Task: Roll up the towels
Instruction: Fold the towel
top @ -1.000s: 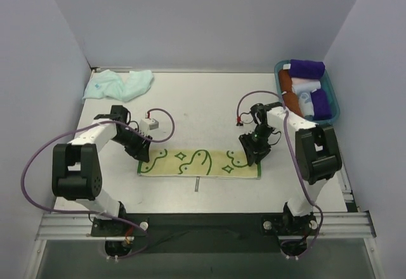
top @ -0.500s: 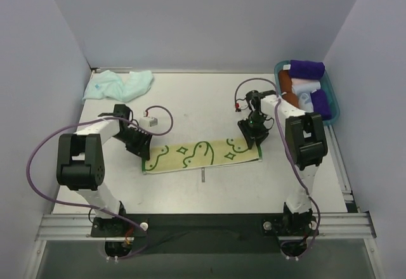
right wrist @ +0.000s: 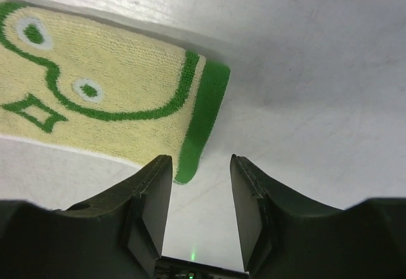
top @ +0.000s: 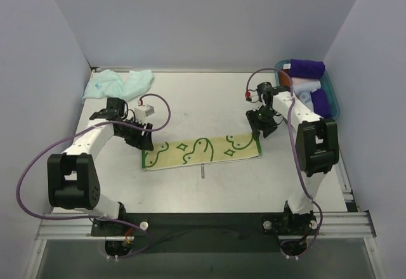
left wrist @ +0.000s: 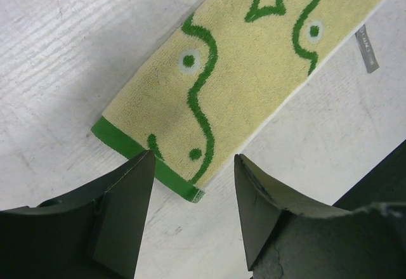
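Looking from above, you cannot make out either set of fingertips; the left end effector (top: 146, 144) is a dark mass over the left end of the pale yellow towel (top: 202, 151), and the right end effector (top: 260, 130) hangs at the strip's right end; the right arm and its purple cable (top: 266, 75) cross part of the teal bin (top: 336, 106), so the purple, white and orange rolls (top: 307, 68) inside show only in part; each wrist view cuts the yellow towel off and gives you one end only; the print on the small grey label (left wrist: 368, 51) at its edge is too small to read; whether any fingertip touches the bench (top: 203, 101) you cannot tell.

The yellow towel lies flat as a long folded strip across the middle of the bench, between the two arms, its right end slightly farther back; in the left wrist view its green-hemmed end lies just ahead of and between the spread fingers (left wrist: 127, 203), gripped by neither, so that end effector is released; in the right wrist view the jaws also stand apart and grasp nothing, the green hem's corner reaching into the gap beside one finger (right wrist: 149, 203); the mint-aqua towel (top: 117, 84) lies crumpled at the far left corner, well apart from both.
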`<action>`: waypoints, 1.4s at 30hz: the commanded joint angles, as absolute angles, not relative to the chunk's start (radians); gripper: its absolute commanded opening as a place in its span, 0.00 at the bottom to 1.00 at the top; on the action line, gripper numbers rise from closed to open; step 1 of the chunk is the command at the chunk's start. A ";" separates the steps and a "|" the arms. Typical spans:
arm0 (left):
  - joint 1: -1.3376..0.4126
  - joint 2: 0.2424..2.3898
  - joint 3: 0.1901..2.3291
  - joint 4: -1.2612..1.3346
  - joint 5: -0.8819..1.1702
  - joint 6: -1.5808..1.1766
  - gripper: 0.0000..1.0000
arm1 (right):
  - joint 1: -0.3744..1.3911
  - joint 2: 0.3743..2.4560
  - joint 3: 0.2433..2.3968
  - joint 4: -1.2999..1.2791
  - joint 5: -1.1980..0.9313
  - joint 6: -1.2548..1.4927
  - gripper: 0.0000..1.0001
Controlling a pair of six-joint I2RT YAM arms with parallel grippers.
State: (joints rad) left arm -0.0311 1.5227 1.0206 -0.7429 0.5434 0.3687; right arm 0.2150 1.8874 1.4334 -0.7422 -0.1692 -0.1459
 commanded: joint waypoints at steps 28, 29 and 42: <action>-0.032 1.467 1.046 -0.712 0.557 0.327 0.64 | 0.258 2.033 1.358 -0.765 -0.121 -0.026 0.00; -0.031 1.465 1.045 -0.712 0.555 0.327 0.64 | 0.249 2.029 1.367 -0.765 -0.121 -0.029 0.00; -0.028 1.474 1.045 -0.709 0.564 0.319 0.65 | 0.196 1.858 1.512 -0.887 -0.195 -0.092 0.00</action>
State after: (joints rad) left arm -0.0311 1.4887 1.0054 -0.7422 0.5507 0.3244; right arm 0.1726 1.9423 1.4628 -0.7864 -0.1509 -0.0753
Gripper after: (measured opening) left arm 0.645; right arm 0.056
